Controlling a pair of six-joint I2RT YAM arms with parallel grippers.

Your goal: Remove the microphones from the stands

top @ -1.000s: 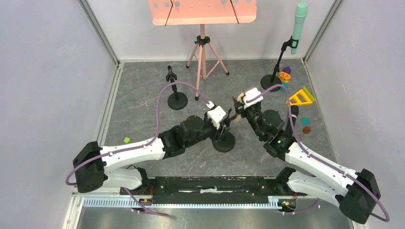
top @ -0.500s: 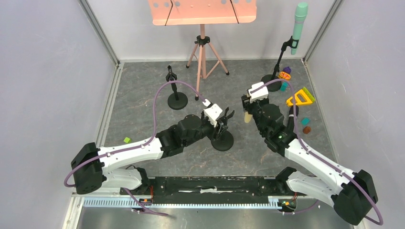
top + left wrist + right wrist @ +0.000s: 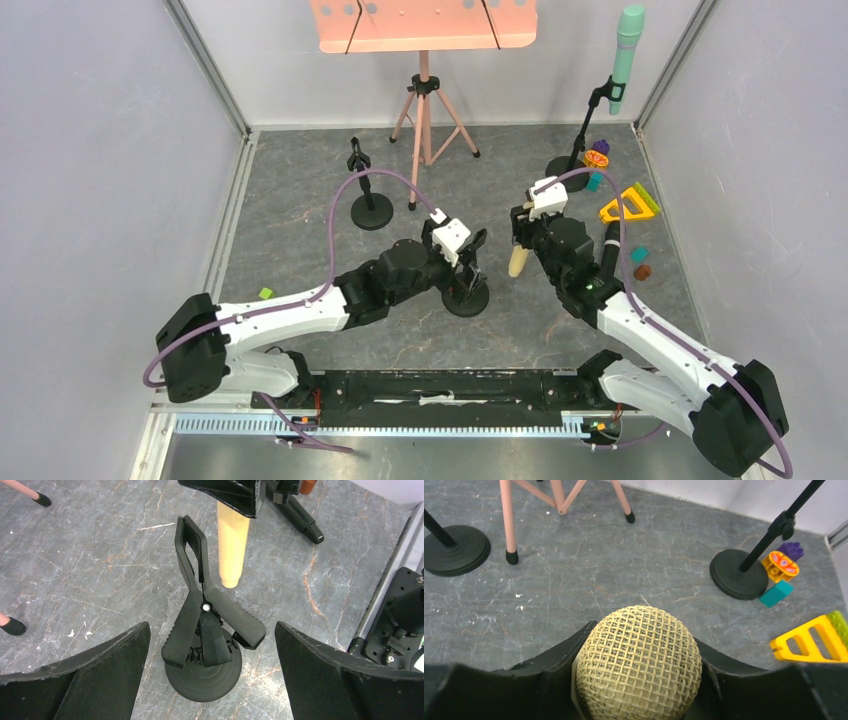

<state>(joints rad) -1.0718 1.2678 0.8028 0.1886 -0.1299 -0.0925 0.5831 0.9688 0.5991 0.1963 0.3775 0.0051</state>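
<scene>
**Two hands at the stand, microphone clear of its clip**

Both arms reach in toward the short black stand [image 3: 467,295] near the middle of the grey bench [image 3: 300,180].

The left hand [image 3: 474,250] hangs over the stand with its jaws spread wide. From its wrist camera, one dark finger [image 3: 90,680] shows on each side of the stand's round base, and neither touches it. The stand's spring clip [image 3: 200,595] is shut with nothing in it, and its long jaws point away from the left hand.

The microphone [image 3: 518,262] is just to the right of the stand, gripped in the right hand [image 3: 521,236]. It is roughly upright, with the cream handle pointing down and the gold mesh head up between the fingers. Seen from the right wrist, the mesh head [image 3: 639,662] sits snug against a black finger on either side. From the left wrist, the handle's lower end hangs just past the clip's tip and apart from it. Whether that end touches the bench cannot be told.

Beyond the microphone from the stand, a black microphone [image 3: 300,515] lies flat on the bench. To the stand's far left is a second small black stand [image 3: 370,205]. Straight behind the stand is a pink music stand [image 3: 424,25] on a tripod. To the far right a green microphone [image 3: 628,50] sits high on a tall stand, with coloured toy blocks [image 3: 628,205] near its base.
</scene>
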